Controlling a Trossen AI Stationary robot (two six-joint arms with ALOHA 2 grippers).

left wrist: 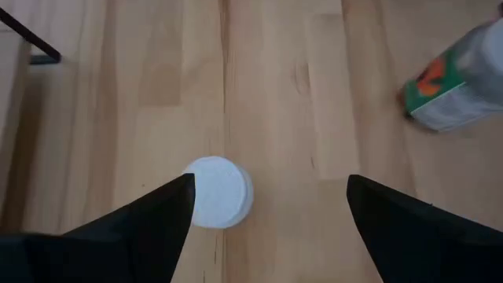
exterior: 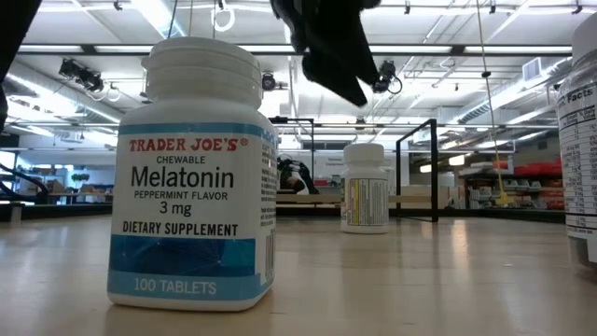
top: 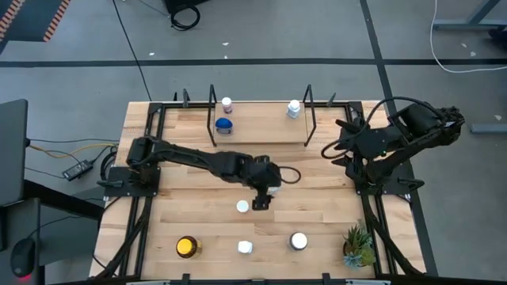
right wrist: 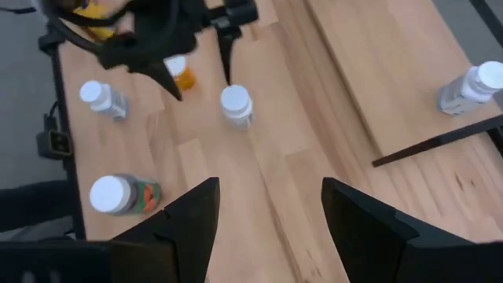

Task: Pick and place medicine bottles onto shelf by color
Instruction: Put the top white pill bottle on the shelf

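Melatonin bottle [exterior: 191, 177], "TRADER JOE'S", "CHEWABLE", "3 mg", "100 TABLETS"

Small green potted plant [top: 358, 245] at table corner, black cables [top: 67, 154] on grey floor

The high camera looks straight down on the whole table [top: 317, 198]. The low one sits at tabletop level, close behind a Melatonin bottle [exterior: 191, 177]. Both wrist cameras look steeply down, sharing two white-capped bottles [left wrist: 218, 191].
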